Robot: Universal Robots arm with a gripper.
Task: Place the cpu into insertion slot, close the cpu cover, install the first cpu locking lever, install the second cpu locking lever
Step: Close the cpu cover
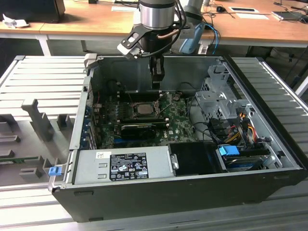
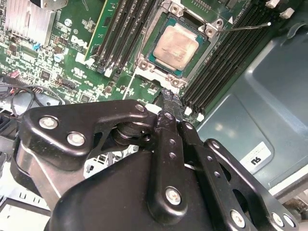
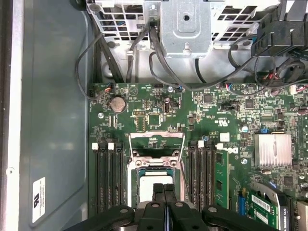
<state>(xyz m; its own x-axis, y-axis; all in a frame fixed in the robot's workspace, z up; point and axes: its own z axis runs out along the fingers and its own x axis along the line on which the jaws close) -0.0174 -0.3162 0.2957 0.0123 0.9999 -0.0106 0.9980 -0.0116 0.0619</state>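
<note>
Gripper (image 1: 157,84), pinched shut and empty, hangs at one o'clock from the chip (image 1: 143,109) in the exterior view. Chip, apparently seated: light, rigid, fragile; hold its edges.

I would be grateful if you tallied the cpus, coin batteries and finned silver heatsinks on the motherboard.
cpu: 1
coin battery: 1
silver heatsink: 1
Total: 3
</note>
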